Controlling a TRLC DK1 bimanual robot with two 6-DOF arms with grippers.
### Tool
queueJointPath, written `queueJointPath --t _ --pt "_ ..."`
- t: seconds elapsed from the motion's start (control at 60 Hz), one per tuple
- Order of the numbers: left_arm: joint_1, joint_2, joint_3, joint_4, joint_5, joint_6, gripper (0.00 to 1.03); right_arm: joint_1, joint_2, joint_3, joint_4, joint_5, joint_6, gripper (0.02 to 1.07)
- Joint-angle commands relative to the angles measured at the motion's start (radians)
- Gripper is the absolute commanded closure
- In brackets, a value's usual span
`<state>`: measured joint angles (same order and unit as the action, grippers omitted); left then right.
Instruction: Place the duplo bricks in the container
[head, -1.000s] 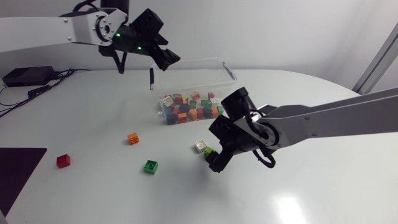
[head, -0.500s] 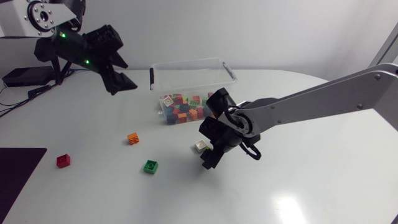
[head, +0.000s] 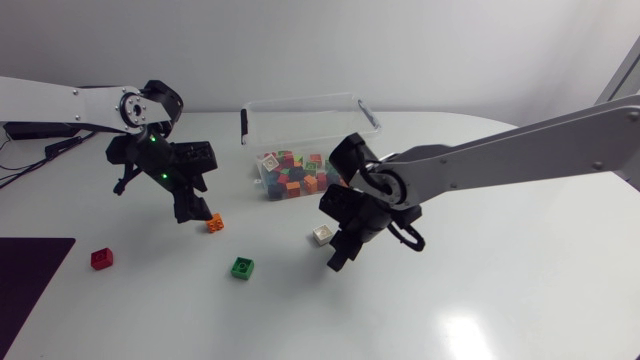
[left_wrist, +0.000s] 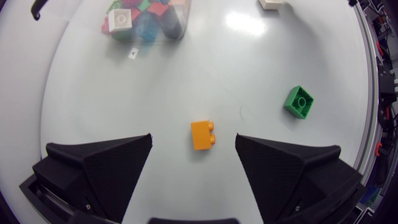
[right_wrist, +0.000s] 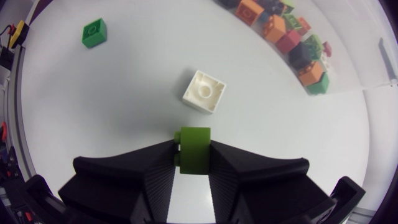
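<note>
Red comes first: a red brick (head: 101, 258) lies loose on the table (head: 500, 290), well apart from everything else. Next, the left gripper (head: 192, 208) hangs over an orange brick (left_wrist: 203, 135) with its fingers spread wide on either side and touching nothing. A green brick (head: 241, 267) and a white brick (head: 322, 235) also lie loose. Just beside the white one, the right gripper (head: 340, 258) pinches a light green brick (right_wrist: 194, 152) from both sides. The clear container (head: 305, 101) already holds a heap of mixed bricks (head: 300, 175).

By my reading most of the work is done, with four bricks left on the table and one in hand.

From above, the right fingers hide the light green brick. I cannot tell whether it is off the table. The heap is too jumbled to count, and both wrist views cut the container off.
</note>
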<state>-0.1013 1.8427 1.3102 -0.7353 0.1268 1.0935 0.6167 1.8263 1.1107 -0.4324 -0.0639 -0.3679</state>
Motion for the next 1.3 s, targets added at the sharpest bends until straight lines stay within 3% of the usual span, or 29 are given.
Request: queueJointPath --t 0.0,0.217,0.333,0.433,0.483,0.5,0.983,1.283 --pt "-0.008 0.047 -0.02 -0.004 -0.021 -0.004 0.12 -0.029 -0.101 -0.006 -0.025 0.001 -0.008 0.79" --pt "-0.015 0.145 -0.014 0.043 -0.032 -0.053 0.18 -0.069 -0.234 0.034 -0.077 0.001 -0.002 0.79" --pt "-0.032 0.19 -0.014 0.07 -0.036 -0.076 0.28 -0.081 -0.28 0.083 -0.083 -0.001 0.014 0.79" --pt "-0.041 0.213 -0.011 0.085 -0.036 -0.087 0.44 -0.086 -0.298 0.127 -0.08 -0.004 0.034 0.79" --pt "-0.043 0.222 -0.008 0.091 -0.036 -0.099 0.59 -0.087 -0.303 0.146 -0.069 -0.007 0.044 0.79" --pt "-0.043 0.228 -0.003 0.091 -0.036 -0.106 0.72 -0.087 -0.303 0.15 -0.063 -0.007 0.046 0.79" --pt "-0.032 0.01 -0.028 -0.003 -0.027 -0.103 0.74 -0.147 -0.14 0.293 0.173 -0.043 0.141 0.78" --pt "-0.058 -0.158 0.089 -0.004 0.065 -0.149 0.74 -0.167 0.014 0.42 0.224 -0.047 0.167 0.78"
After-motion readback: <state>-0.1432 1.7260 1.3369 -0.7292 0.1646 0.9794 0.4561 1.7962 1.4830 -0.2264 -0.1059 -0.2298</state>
